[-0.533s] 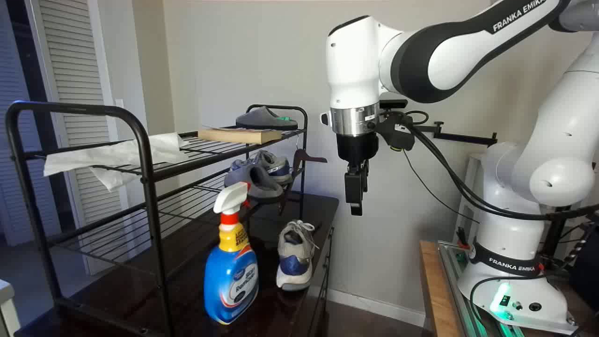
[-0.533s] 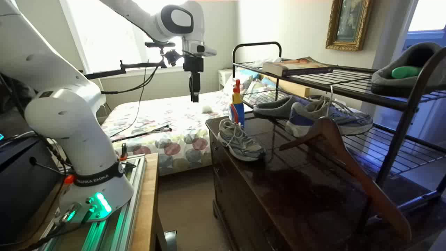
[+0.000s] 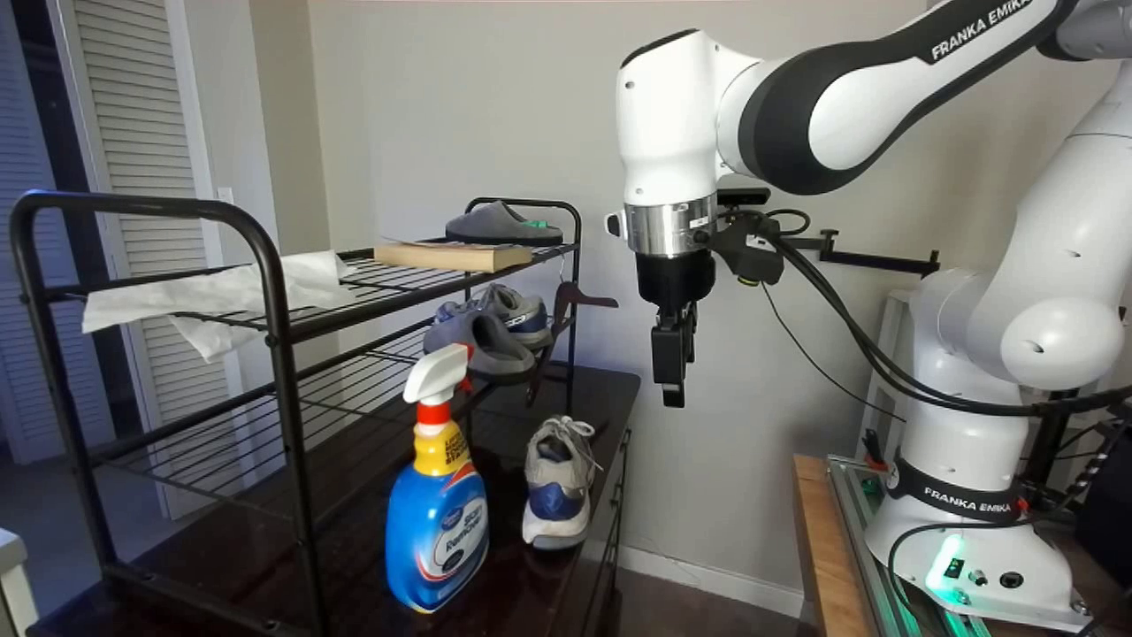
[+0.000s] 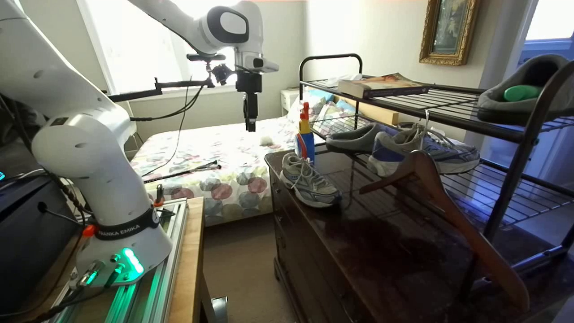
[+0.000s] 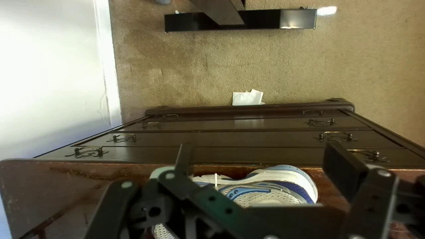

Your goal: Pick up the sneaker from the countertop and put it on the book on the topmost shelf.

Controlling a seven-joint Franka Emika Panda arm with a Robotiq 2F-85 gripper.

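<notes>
Resting on the table (image 4: 381,242) along its front edge, the sneaker (image 4: 310,181) sits lower and nearer the rack (image 3: 290,411) than the parted jaws, its long axis matching the direction they spread, so a grip across its width probably needs roughly a quarter turn.

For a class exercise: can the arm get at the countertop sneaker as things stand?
Probably yes: the sneaker has the spray bottle beside it, but the gripper hangs open and higher, with nothing visible between.
</notes>
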